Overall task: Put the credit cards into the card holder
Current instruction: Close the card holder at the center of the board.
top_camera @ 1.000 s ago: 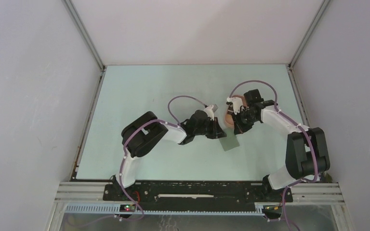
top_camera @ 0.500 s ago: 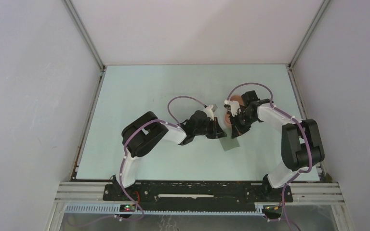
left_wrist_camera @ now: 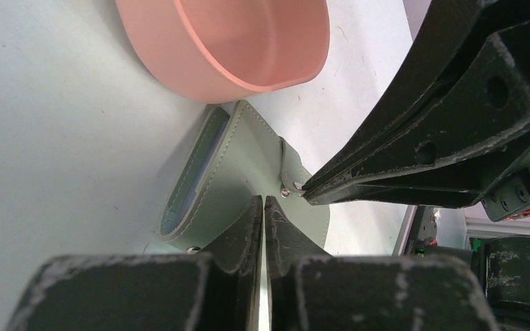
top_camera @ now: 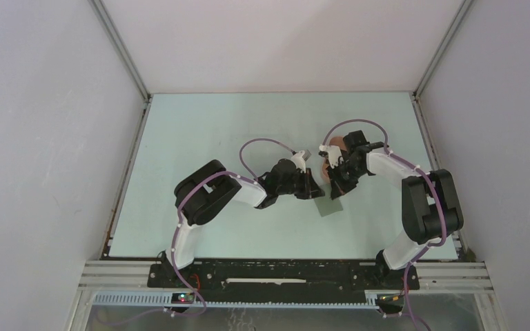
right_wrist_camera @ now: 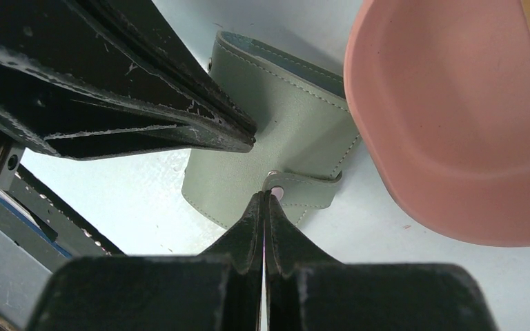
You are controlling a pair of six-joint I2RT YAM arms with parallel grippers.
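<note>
The grey-green card holder lies folded on the table, next to the pink tray; from above it is the card holder. My left gripper is shut, its tips resting on the holder's flat face. My right gripper is shut too, its tips at the metal snap of the holder's strap tab. From above the left gripper and right gripper meet over the holder. A bluish strip shows inside the fold; I cannot tell whether it is a credit card or lining. A tan card is in view in the pink tray.
A salmon-pink oval tray stands just behind the holder, nearly touching it, with a tan card partly visible inside; it is the tray on the right of that view. Grey walls enclose the pale green table.
The right arm has swung its elbow and wrist slightly left toward the holder. The left arm and the holder have barely moved.
</note>
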